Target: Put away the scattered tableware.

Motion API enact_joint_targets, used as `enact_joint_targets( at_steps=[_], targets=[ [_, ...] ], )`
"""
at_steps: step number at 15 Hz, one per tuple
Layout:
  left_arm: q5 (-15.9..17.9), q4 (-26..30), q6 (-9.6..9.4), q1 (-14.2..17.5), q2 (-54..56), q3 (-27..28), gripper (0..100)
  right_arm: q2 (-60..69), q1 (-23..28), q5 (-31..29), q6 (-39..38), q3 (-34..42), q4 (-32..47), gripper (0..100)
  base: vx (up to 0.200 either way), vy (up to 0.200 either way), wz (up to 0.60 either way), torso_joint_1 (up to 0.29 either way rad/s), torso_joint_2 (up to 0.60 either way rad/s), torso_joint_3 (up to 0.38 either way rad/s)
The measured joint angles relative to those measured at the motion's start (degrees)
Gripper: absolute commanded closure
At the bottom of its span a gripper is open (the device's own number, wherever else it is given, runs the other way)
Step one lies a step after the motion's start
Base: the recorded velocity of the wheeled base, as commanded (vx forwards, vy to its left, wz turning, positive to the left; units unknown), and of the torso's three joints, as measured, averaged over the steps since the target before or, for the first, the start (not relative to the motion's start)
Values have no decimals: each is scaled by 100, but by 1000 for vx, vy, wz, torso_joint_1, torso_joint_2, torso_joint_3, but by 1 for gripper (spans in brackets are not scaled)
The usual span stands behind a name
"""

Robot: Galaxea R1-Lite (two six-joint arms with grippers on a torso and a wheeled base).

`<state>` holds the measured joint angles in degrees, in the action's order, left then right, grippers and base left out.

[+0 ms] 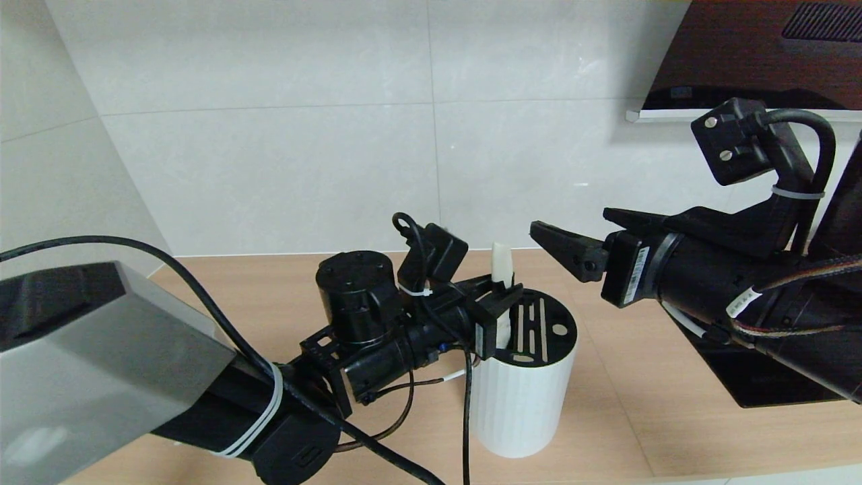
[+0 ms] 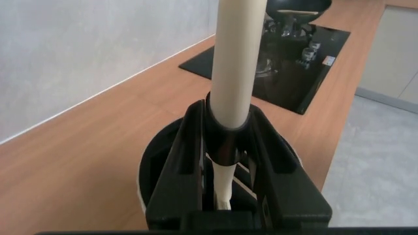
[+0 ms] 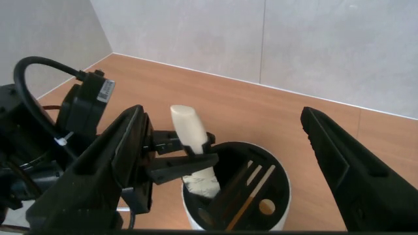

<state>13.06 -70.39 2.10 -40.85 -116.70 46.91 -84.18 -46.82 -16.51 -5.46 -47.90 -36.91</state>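
A white cylindrical utensil holder (image 1: pixel 522 397) with a black slotted lid (image 3: pixel 258 189) stands on the wooden counter. My left gripper (image 1: pixel 502 303) is opening around a cream-handled utensil (image 1: pixel 502 266), upright with its lower end inside a lid slot. The handle (image 2: pixel 234 72) rises between the black fingers (image 2: pixel 189 163). In the right wrist view the handle (image 3: pixel 188 127) leans over the holder's rim. My right gripper (image 1: pixel 572 246) hovers open above and to the right of the holder, nothing between its fingers (image 3: pixel 104 176).
A black cooktop (image 2: pixel 281 59) is set into the wooden counter (image 1: pixel 262 283) to the right of the holder. A white tiled wall (image 1: pixel 303 135) stands behind, and a dark range hood (image 1: pixel 761 54) hangs at the upper right.
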Motion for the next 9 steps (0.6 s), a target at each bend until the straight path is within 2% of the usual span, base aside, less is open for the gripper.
enact_joint_targets(
  at_steps=[1, 3, 9],
  targets=[
    [-20, -4, -16, -2, 0, -5, 0, 0, 0, -2, 0, 0, 0, 0, 0, 0, 0, 0, 0, 0],
    [-145, 7, -66, -10, 0, -17, 0, 0, 0, 0, 0, 0, 0, 0, 0, 0, 0, 0, 0, 0],
    [-171, -72, -65, -10, 69, -16, 0, 2, 0, -2, 0, 0, 0, 0, 0, 0, 0, 0, 0, 0]
  ],
)
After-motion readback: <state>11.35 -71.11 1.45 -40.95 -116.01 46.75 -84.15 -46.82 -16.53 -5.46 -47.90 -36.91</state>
